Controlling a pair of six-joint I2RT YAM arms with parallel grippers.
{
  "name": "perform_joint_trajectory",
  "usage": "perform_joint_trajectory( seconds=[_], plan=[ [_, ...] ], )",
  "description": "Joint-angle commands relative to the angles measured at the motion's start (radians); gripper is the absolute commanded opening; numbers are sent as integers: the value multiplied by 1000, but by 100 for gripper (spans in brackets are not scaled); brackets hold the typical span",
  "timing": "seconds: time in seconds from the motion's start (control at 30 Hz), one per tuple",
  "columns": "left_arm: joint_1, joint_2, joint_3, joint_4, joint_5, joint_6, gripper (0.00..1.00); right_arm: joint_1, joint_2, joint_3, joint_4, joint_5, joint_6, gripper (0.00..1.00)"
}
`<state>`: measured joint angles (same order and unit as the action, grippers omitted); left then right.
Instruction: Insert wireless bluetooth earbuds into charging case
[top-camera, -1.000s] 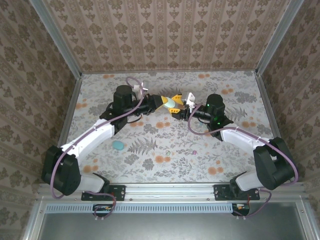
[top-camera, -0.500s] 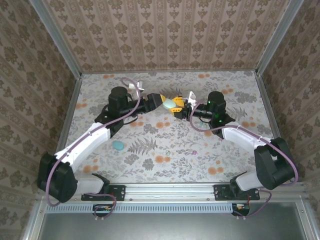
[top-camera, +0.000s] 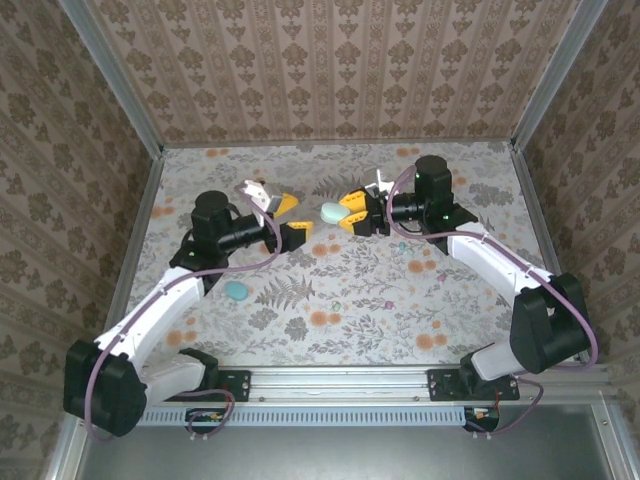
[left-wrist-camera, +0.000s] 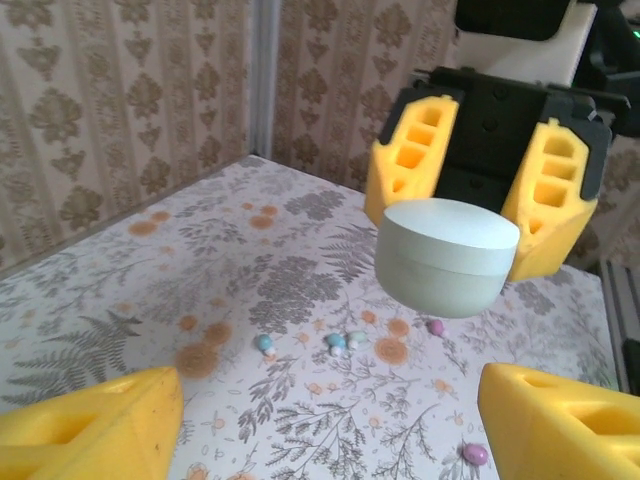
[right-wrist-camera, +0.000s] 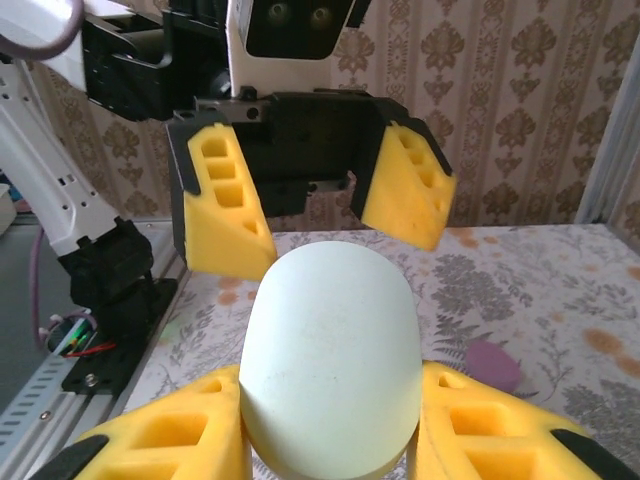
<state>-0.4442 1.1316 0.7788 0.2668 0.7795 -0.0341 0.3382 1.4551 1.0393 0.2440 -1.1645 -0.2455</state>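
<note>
Mint charging case (top-camera: 330, 211) sits clamped in right jaws, left jaws wide, clear of its edge

Two grippers, the left gripper (top-camera: 291, 218) and the right gripper (top-camera: 347, 211), carry four yellow fingers (top-camera: 285, 204) in all. The top view shows one pale green case (top-camera: 330, 211) at upper centre and one teal disc (top-camera: 236, 290) left of centre. Low in the left wrist view lie two pink bits (left-wrist-camera: 435, 326) and seemingly three blue-and-white bits (left-wrist-camera: 265, 345), too small to count surely.

Lab test booth, wallpapered walls (top-camera: 340, 70), aluminium frame (top-camera: 110, 75), floral tabletop (top-camera: 330, 290)
</note>
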Motion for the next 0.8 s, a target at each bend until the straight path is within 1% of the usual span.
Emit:
perform_joint_trajectory(
  seconds=[0.0,0.07,0.2,0.37,0.53,0.6,0.77],
  plan=[
    [-36,40,48,41,138,113,77,8,11,40,-43,-53,-27,31],
    [-53,58,66,30,147,122,77,12,11,44,-43,-48,-30,31],
    [-73,68,66,53,131,128,76,16,11,46,-43,-34,-31,31],
    [-87,82,76,69,110,102,73,22,11,45,-40,-35,-37,32],
    [-98,101,82,98,110,64,66,27,7,41,-35,-35,-45,32],
    [-101,108,89,101,112,57,61,28,5,41,-32,-32,-48,32],
    [-109,114,95,101,120,48,56,29,1,39,-25,-21,-49,32]
  ],
)
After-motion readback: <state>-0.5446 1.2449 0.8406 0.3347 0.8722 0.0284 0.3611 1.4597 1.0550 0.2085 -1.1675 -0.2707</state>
